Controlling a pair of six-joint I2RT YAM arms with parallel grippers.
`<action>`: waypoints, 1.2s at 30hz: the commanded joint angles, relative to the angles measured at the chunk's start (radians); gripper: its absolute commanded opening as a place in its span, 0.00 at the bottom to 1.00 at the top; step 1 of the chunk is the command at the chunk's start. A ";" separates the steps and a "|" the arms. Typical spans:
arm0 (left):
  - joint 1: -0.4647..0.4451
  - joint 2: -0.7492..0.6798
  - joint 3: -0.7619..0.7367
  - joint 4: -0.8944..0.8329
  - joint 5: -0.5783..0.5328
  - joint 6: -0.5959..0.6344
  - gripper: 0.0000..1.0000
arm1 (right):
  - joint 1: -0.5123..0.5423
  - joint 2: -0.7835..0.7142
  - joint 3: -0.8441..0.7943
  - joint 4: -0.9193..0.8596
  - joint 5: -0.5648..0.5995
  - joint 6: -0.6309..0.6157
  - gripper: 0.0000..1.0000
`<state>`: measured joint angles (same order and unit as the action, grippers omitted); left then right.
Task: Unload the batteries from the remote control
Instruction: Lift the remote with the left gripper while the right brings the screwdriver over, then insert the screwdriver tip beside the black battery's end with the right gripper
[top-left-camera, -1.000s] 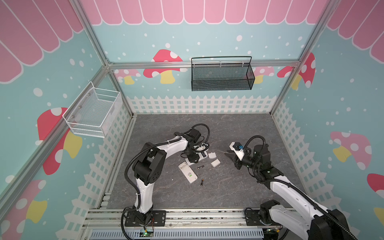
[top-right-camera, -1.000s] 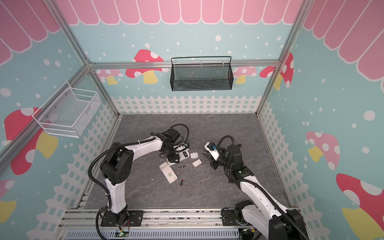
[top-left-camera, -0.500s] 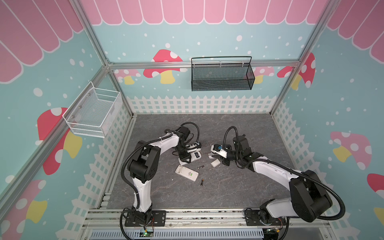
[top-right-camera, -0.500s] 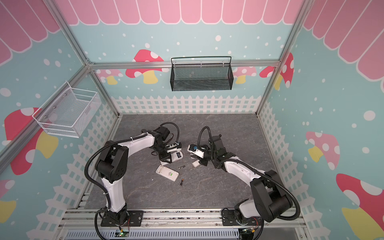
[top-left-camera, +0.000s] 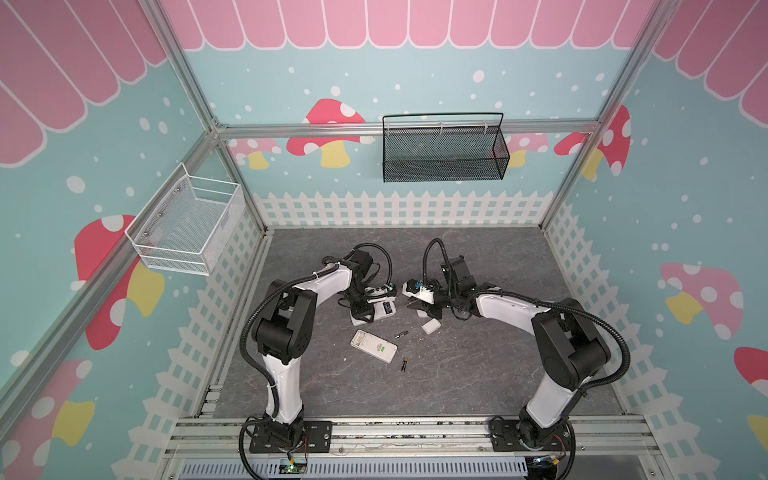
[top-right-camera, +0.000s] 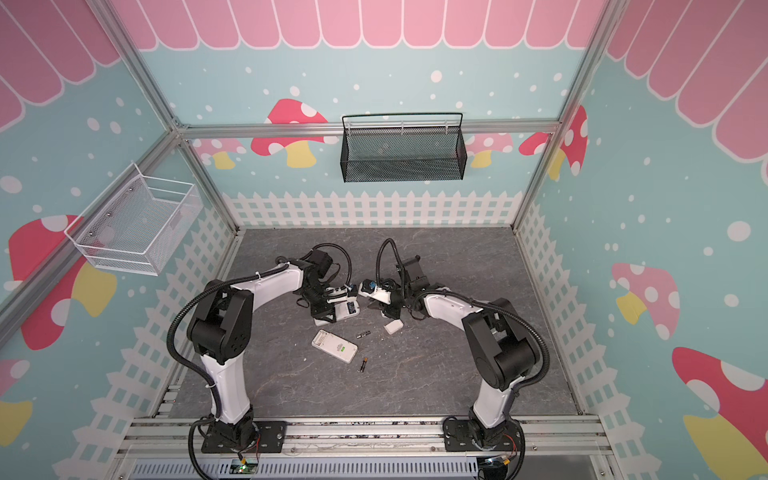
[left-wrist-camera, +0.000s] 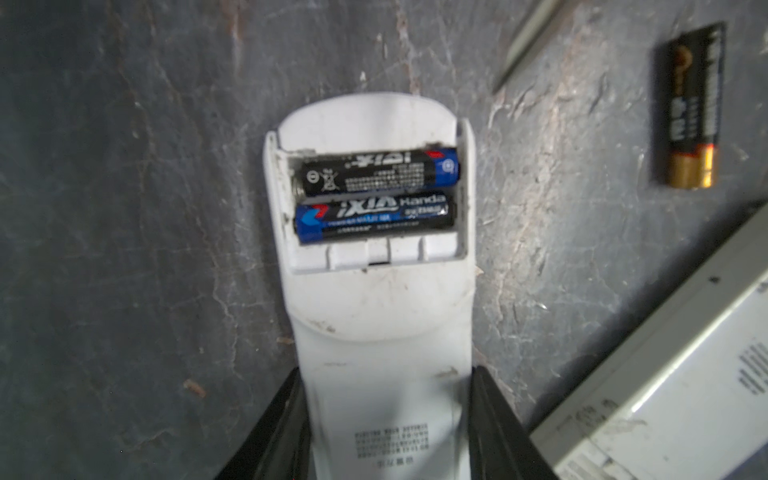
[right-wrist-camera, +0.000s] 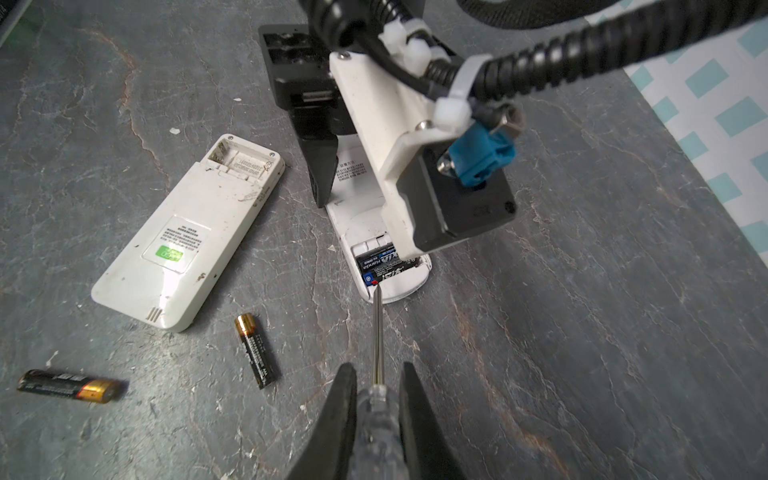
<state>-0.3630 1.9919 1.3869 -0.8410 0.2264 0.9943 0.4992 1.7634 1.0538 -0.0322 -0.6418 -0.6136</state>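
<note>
Left pincer (left-wrist-camera: 388, 384) clamps the white remote (left-wrist-camera: 374, 324), its two black-and-blue batteries (left-wrist-camera: 374, 216) exposed; right pincer (right-wrist-camera: 378, 370) grips screwdriver (right-wrist-camera: 374, 413).

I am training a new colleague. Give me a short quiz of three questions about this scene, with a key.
1. True or false: the remote in the left gripper holds two batteries.
2. The right gripper grips: A) a screwdriver, B) a battery, C) a cover?
3. How many batteries lie loose on the table?
Key: 1 true; 2 A; 3 two.
</note>
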 joint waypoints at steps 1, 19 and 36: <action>-0.003 0.013 -0.005 0.009 -0.034 0.064 0.30 | 0.010 0.031 0.045 -0.038 -0.070 -0.032 0.00; -0.013 -0.013 -0.019 -0.017 -0.004 0.072 0.30 | 0.029 0.108 0.099 -0.022 -0.082 -0.028 0.00; -0.015 -0.018 -0.029 -0.050 -0.004 0.121 0.30 | 0.018 0.088 0.125 -0.211 -0.053 -0.126 0.00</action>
<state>-0.3744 1.9896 1.3849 -0.8402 0.2180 1.0706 0.5213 1.8645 1.1603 -0.1562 -0.6804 -0.6857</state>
